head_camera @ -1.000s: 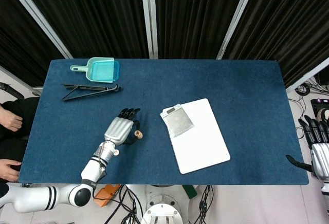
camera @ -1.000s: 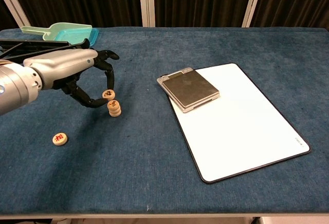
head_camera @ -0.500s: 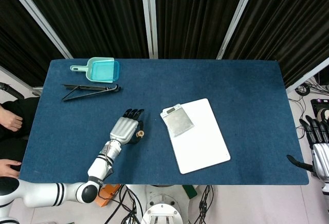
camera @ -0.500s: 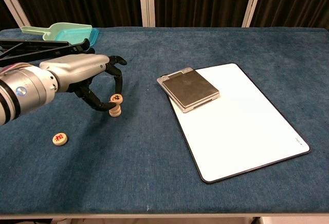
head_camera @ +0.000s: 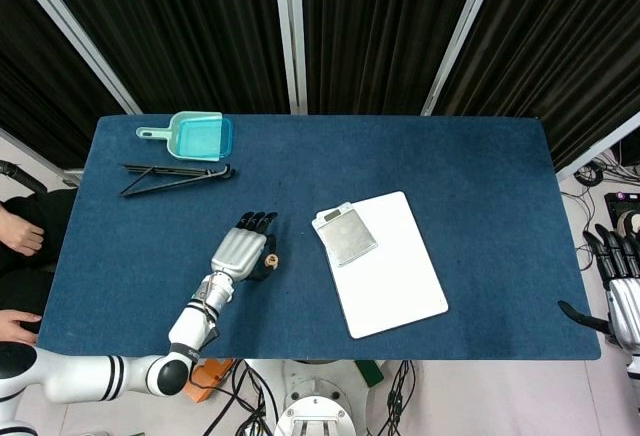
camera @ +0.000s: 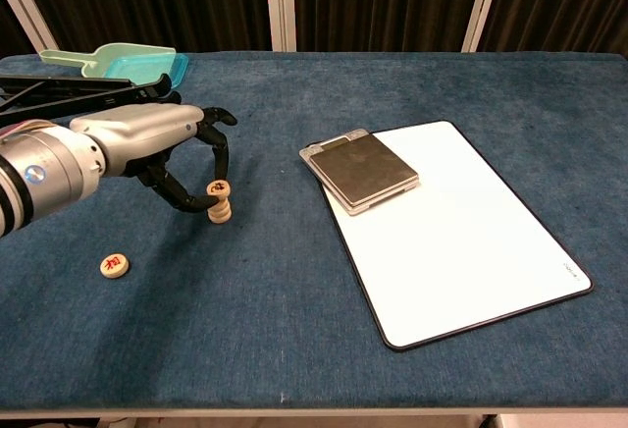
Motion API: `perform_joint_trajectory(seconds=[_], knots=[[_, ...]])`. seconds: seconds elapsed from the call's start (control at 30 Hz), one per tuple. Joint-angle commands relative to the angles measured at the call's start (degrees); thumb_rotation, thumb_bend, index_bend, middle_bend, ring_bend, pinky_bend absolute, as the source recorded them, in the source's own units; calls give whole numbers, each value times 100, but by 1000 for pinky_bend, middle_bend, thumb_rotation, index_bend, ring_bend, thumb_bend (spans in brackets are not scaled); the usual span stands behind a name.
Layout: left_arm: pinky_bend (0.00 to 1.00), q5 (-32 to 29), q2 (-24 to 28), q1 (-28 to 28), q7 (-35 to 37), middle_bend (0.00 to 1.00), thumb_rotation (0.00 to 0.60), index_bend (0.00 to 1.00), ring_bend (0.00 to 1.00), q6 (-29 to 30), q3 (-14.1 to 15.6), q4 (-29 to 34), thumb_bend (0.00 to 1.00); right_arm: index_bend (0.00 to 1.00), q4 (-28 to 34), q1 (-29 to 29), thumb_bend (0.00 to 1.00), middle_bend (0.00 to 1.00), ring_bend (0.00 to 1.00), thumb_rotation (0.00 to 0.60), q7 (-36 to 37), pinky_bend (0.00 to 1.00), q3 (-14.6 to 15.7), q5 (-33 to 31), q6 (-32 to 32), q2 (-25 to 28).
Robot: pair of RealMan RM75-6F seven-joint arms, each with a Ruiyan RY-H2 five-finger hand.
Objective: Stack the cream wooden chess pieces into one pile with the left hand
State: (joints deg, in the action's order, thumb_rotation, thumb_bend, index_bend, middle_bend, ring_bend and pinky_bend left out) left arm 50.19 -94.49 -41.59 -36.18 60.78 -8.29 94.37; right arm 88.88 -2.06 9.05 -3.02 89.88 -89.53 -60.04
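Note:
My left hand (camera: 147, 143) reaches in from the left and pinches a cream chess piece (camera: 218, 188) between thumb and fingertip. That piece sits tilted on top of a short pile of cream pieces (camera: 221, 212) on the blue cloth. Another cream piece (camera: 115, 265) with a red mark lies alone to the front left, apart from the hand. In the head view the left hand (head_camera: 240, 251) covers most of the pile, and only one piece (head_camera: 270, 259) shows beside it. My right hand (head_camera: 620, 296) hangs off the table's right edge, fingers apart and holding nothing.
A white board (camera: 461, 237) with a grey scale (camera: 360, 170) on its corner lies right of the pile. At the back left are a teal scoop (camera: 118, 60) and black tongs (camera: 69, 89). A person's hands (head_camera: 20, 231) show at the far left.
The left hand carried the held piece rightward and down onto the pile. It has since shifted slightly left with the piece still pinched. The right hand stayed put.

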Motion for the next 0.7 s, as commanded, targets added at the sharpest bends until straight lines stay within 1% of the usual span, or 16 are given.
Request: perform_joint_trajectory(seconds=[0.03,0.4,0.7], knots=[[0,0,7,-6,6,31,600,513,0,8,19,2,325,0,4,-1,189,45,0,600,-4,45,-1,2,-1,0],[0,-2,32,-5,92,29,600,496,0,49,69,-42,307,0,29,-3,189,45,0,600,-29,40,-1,-2,11,8],[0,-14,33,-17,160,26,600,477,0,39,85,-82,274,0,45,-1,189,45,0,600,-52,36,1,-9,20,12]])
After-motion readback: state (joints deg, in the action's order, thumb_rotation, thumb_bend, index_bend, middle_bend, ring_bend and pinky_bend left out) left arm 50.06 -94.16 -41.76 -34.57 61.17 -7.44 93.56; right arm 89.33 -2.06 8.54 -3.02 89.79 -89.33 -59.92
